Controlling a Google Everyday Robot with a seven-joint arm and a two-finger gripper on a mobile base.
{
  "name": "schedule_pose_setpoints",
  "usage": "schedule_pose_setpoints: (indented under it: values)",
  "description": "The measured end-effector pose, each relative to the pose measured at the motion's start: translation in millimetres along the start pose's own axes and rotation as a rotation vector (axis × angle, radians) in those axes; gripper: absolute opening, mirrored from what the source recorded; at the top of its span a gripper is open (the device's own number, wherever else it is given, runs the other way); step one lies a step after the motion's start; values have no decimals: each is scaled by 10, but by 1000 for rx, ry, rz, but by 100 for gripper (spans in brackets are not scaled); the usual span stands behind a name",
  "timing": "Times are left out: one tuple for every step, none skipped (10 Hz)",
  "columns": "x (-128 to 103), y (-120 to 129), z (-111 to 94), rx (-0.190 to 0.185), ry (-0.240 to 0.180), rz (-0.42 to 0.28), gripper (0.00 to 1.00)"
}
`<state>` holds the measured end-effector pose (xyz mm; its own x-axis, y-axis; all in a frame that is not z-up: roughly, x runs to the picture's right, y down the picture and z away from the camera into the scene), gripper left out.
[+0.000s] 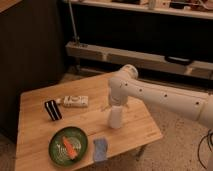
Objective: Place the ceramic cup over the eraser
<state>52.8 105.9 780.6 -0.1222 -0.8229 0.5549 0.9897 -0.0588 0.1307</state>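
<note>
At the centre of the frame, the robot's gripper [115, 106] hung straight down from a white, jointed arm [160, 95] that reached in from the right edge, directly over a small plain white tapered ceramic cup [116, 119]. The cup stood on the right half of a light wooden slatted table [35, 135], its top tucked under the gripper. The pincer was open, not clenched on the cup.

Well apart from the cup, toward the left of the tabletop, lay the eraser [53, 110], a small black rectangular block with thin white stripes, set at a slant and uncovered. Just to its right rested a flat white printed box [75, 102], lying between the eraser and the arm.

Lower in the frame, near the table's front edge, sat a round green plate [55, 142] holding an orange, carrot-shaped item [69, 147]. A blue rectangular pad [100, 149] lay just beside the plate on its right, below the cup.

Behind the table, a long pale metal rail [100, 52] ran across the upper middle of the frame beneath a shelf [140, 9], and a dark panel [30, 45] filled the upper left.
</note>
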Motion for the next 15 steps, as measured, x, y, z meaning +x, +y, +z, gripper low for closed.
schedule_pose_setpoints:
  values:
    - [-14,-14,40,2,-10,-2,80]
    - [-28,-30,80,4,-18,-5,80]
    - [-48,-48,144,9,-25,-8,80]
    - [-37,-73,185,15,-22,-8,80]
    - [-19,-111,233,16,-21,-11,80]
    - [-11,-137,265,14,-24,-12,80]
    - [-1,-147,303,13,-28,-11,80]
    - [-10,-126,340,8,-39,-2,76]
    - [-23,-113,374,0,-55,4,69]
    - [-33,-112,396,-10,-75,10,56]
    - [-30,-102,407,-11,-83,17,45]
    - [-28,-90,411,-12,-86,21,40]
    - [-28,-104,418,-10,-89,20,25]
    - [-26,-105,414,-10,-89,20,16]
    - [-26,-105,413,-10,-89,20,6]
